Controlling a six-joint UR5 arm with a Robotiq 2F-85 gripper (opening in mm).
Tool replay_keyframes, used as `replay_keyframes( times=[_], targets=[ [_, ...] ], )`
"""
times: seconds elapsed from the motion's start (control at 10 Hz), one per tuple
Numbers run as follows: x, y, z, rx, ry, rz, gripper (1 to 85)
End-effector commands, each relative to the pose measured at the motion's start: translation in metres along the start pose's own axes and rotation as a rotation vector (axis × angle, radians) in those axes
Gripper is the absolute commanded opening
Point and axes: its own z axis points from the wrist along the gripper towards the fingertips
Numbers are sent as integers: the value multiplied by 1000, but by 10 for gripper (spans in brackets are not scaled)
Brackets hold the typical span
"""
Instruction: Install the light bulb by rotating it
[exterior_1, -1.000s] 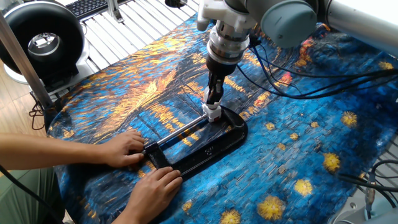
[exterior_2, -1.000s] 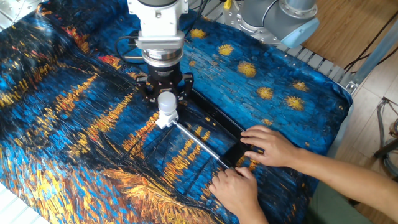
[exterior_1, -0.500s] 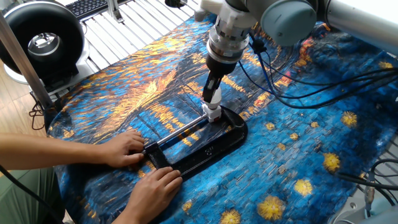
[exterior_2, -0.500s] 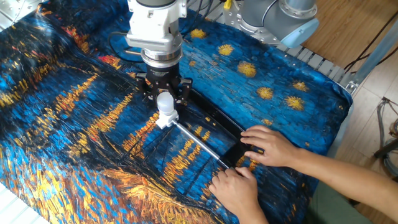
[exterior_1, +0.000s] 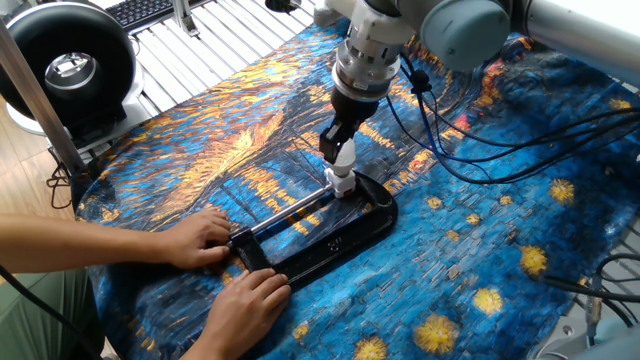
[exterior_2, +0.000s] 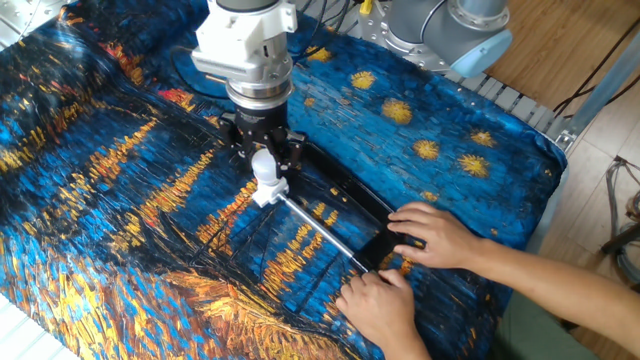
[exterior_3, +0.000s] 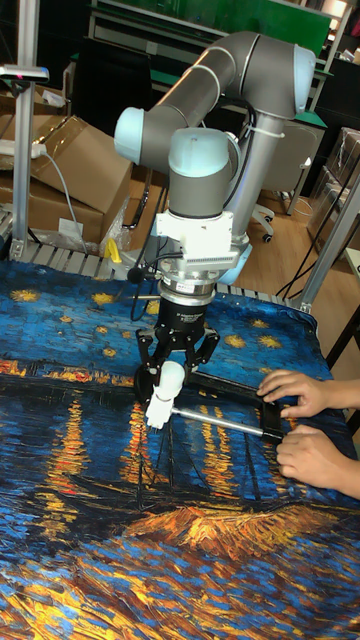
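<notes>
The light bulb (exterior_1: 344, 156) (exterior_2: 264, 163) (exterior_3: 170, 379) is small, round and white. It stands upright on the white socket block (exterior_1: 343, 184) (exterior_2: 268, 189) (exterior_3: 158, 411) at the far end of a black clamp frame (exterior_1: 350, 232). My gripper (exterior_1: 341, 150) (exterior_2: 265, 160) (exterior_3: 172, 372) comes straight down from above, and its black fingers (exterior_2: 243, 150) are shut on the bulb's sides. The bulb's neck sits at the socket's top.
A person's two hands (exterior_1: 205, 240) (exterior_2: 425, 232) (exterior_3: 300, 392) press on the near end of the clamp frame and its metal rod (exterior_2: 325, 232). A painted blue and orange cloth (exterior_1: 480, 250) covers the table. Black cables (exterior_1: 470, 150) trail behind the arm. A black round fan (exterior_1: 65, 65) stands at the left.
My wrist has turned about its vertical axis with the bulb between the fingers, and the cables have swung with it. The bulb stays over the socket. The hands have not moved.
</notes>
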Motion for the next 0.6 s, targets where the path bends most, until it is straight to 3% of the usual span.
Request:
replay_keyframes(
  times=[0.0, 0.1, 0.3, 0.5],
  targets=[
    [1, 3, -3, -34, 6, 23, 177],
    [2, 1, -3, -29, 8, 1, 233],
    [13, 0, -2, -33, 45, -80, 470],
    [21, -5, -4, -20, 79, -121, 600]
  ],
)
